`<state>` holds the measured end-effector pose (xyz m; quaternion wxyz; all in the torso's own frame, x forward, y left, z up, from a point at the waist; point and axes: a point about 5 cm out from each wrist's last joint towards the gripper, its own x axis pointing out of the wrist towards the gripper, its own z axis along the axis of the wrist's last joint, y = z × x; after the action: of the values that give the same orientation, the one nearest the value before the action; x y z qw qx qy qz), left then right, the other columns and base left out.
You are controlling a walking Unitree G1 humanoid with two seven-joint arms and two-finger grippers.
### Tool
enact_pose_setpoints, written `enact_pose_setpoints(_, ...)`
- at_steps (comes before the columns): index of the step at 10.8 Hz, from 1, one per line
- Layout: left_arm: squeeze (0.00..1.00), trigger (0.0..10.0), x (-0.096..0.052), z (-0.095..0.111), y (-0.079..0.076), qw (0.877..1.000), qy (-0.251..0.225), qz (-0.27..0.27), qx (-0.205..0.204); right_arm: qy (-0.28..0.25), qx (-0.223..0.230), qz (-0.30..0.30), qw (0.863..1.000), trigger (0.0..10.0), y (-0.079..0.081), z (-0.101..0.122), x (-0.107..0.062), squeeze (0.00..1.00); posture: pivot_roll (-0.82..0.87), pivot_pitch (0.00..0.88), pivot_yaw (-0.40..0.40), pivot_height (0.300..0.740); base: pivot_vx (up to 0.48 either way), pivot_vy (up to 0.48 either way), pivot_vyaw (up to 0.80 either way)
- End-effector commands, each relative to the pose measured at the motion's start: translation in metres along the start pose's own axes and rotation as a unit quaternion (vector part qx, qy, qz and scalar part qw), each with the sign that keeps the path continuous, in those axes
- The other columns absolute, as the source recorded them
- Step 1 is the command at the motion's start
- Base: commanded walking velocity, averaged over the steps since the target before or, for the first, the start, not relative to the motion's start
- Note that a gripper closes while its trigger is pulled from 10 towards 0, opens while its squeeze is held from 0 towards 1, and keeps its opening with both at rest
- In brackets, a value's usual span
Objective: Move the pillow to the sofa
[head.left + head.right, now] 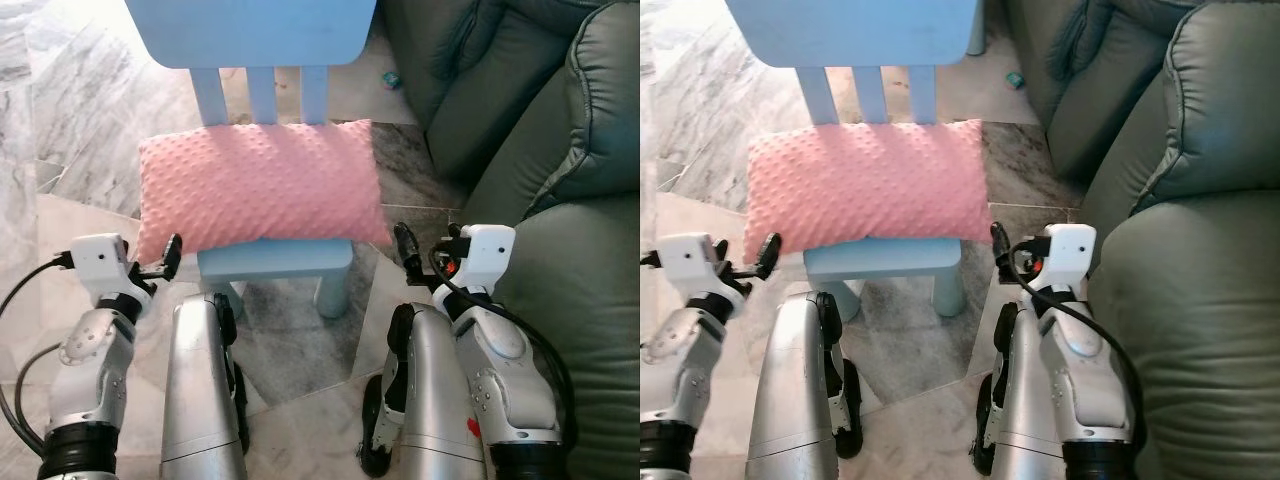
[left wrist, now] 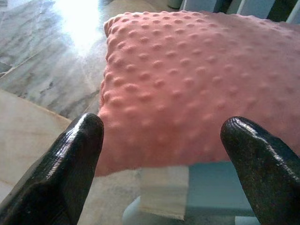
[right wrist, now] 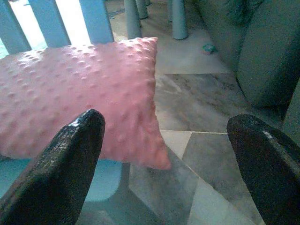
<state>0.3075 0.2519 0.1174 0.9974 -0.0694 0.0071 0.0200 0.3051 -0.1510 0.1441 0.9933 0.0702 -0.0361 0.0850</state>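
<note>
Both silver arms reach forward and low, elbows bent, one on each side of a small blue chair (image 1: 275,262). The left gripper (image 1: 170,257) sits just off the front left corner of the chair's seat, its two black fingers (image 2: 70,164) spread apart with nothing between them. The right gripper (image 1: 403,245) hangs off the front right corner, close to the pillow's near corner, and its fingers (image 3: 65,164) are likewise parted and hold nothing.

The pillow (image 1: 260,185) is pink, rectangular and plump, covered all over in small raised dots, with soft pointed corners. It lies flat across the chair's seat, its long side running from the left edge to the right edge and overhanging both. Its back edge lies against the chair's slats (image 1: 262,92), while its front edge stops short of the seat's front rim, leaving a strip of blue bare.

In the left wrist view the pillow's left end lies straight ahead between the spread fingers, not touched. In the right wrist view its right front corner lies just beyond the one finger.

The grey-green sofa (image 1: 560,200) stands to the right of the chair, on the marble floor (image 1: 80,110).
</note>
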Motion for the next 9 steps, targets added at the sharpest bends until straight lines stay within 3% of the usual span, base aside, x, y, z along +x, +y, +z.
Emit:
enact_pose_setpoints(1,0.0,10.0,0.0,-0.005,0.011,0.999,0.023,0.022,0.011,0.007,-0.002,0.004,1.0,10.0,-0.005,-0.001,0.001,0.0,-0.05,0.311,-0.019,0.467,0.0,0.0,0.0)
enact_pose_setpoints(2,0.0,10.0,0.004,-0.005,0.017,0.998,0.035,0.038,0.019,0.008,-0.004,0.015,1.0,10.0,-0.009,0.001,0.007,0.0,-0.05,0.318,-0.019,0.467,0.0,0.0,0.0)
enact_pose_setpoints(3,0.0,10.0,0.015,0.0,0.032,0.996,0.047,0.064,0.03,0.023,0.007,0.041,0.999,10.0,-0.019,0.002,0.023,0.0,-0.05,0.337,-0.019,0.467,0.0,0.0,0.0)
enact_pose_setpoints(6,0.0,10.0,0.034,0.014,0.049,0.994,0.064,0.086,0.037,0.04,0.032,0.095,0.994,10.0,-0.031,0.009,0.055,0.0,-0.04,0.381,-0.022,0.467,0.0,0.0,0.0)
enact_pose_setpoints(9,0.0,10.0,0.043,0.019,0.054,0.99,0.085,0.114,0.011,0.081,0.046,0.143,0.985,10.0,-0.027,0.004,0.071,0.0,-0.04,0.426,-0.028,0.467,0.0,0.0,0.0)
